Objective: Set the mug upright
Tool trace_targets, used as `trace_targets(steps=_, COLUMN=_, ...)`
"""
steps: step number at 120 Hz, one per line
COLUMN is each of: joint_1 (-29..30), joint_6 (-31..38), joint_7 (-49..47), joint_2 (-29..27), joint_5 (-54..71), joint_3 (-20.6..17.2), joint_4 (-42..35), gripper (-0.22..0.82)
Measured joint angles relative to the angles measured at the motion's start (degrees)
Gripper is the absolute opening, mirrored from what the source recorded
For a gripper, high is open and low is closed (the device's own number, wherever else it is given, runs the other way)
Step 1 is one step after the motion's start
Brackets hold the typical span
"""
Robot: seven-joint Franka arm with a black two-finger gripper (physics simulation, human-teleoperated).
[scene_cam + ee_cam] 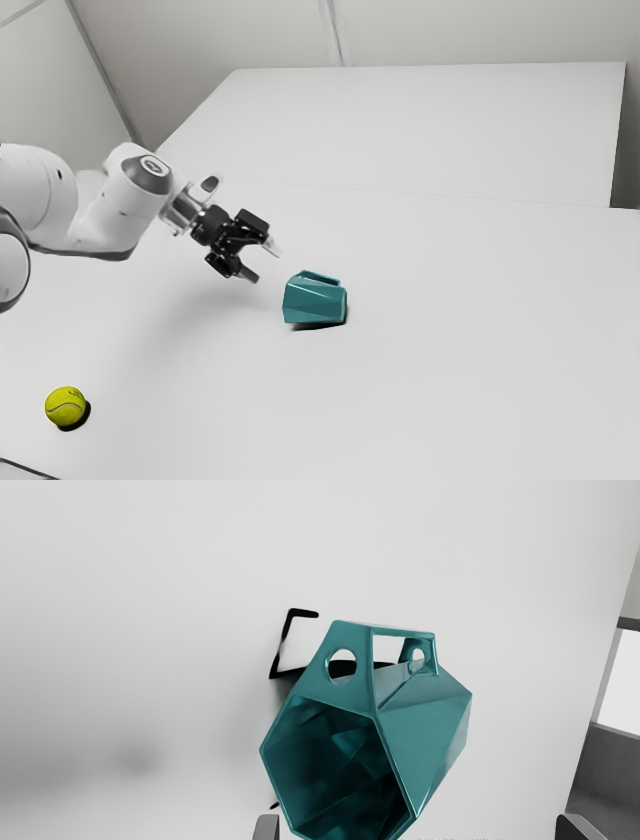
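Observation:
In the exterior view the black gripper (264,262) is held above the table, angled down toward the mug, its fingers spread with nothing between them. The teal faceted mug (315,300) lies on its side a short distance beyond the fingertips, with its handle on the upper side. In the wrist view the mug (425,720) has its open mouth facing the hand and its handle away from the fingertips' edge. The gripper (416,827) is open there, one fingertip near the mug's rim, the other well off to the side.
A yellow-green tennis ball (66,406) rests on the white table (450,400) at the exterior view's lower left, away from the mug. Behind stands a large white surface (420,130). The table's edge runs along one side of the wrist view.

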Motion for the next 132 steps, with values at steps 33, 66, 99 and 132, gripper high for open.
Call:
trace_targets(steps=33, joint_1=-0.27, joint_6=0.62, joint_7=9.14, joint_2=0.83, joint_5=-4.63, joint_3=-1.69, joint_4=-2.64, gripper=0.6)
trace_targets(steps=66, joint_1=-0.14, joint_6=-0.66, joint_7=14.94, joint_2=2.77, joint_5=-8.25, joint_3=-3.19, joint_4=-2.86, gripper=0.6)
trace_targets(steps=99, joint_1=0.12, joint_6=-2.56, joint_7=19.71, joint_2=4.6, joint_5=-12.23, joint_3=-3.22, joint_4=-2.9, gripper=0.51)
trace_targets(steps=132, joint_1=0.14, joint_6=-3.12, joint_7=23.52, joint_2=4.87, joint_5=-13.56, joint_3=-3.81, joint_4=-3.31, gripper=0.19)
